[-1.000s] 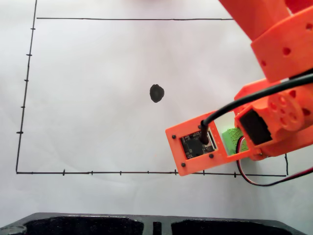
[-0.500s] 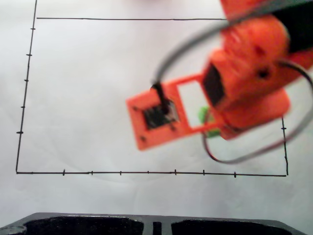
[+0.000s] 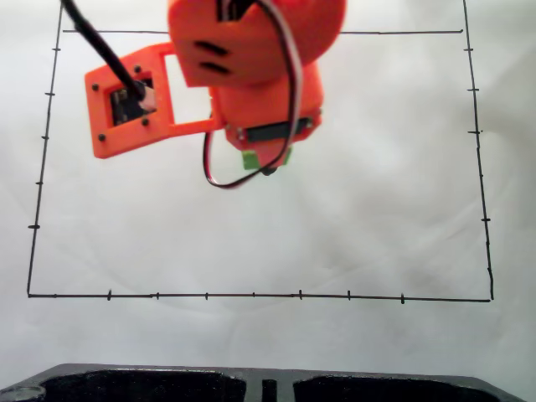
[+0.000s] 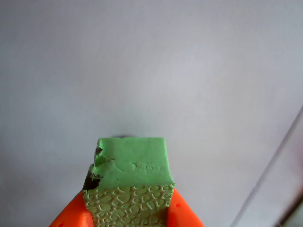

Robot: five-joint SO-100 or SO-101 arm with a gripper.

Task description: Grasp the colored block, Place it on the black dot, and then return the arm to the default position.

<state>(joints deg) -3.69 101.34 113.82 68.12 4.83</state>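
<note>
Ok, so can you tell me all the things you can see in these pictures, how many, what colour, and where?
Green block: one, bright green with a pebbly side, held between the orange jaws in the wrist view; peeking out under the arm in the fixed view.
White paper: one sheet, white, covering the table.
Ruled rectangle: one, thin black lines with tick marks, drawn on the paper.
Dark tray edge: one, black, along the bottom of the fixed view.
Black dot: mostly hidden, on the paper under the green block.
Arm: one, orange with black, red and white cables, top of the fixed view.
Camera frame: one, orange, to the arm's left in the fixed view.
Gripper: one, orange, shut on the block.
</note>
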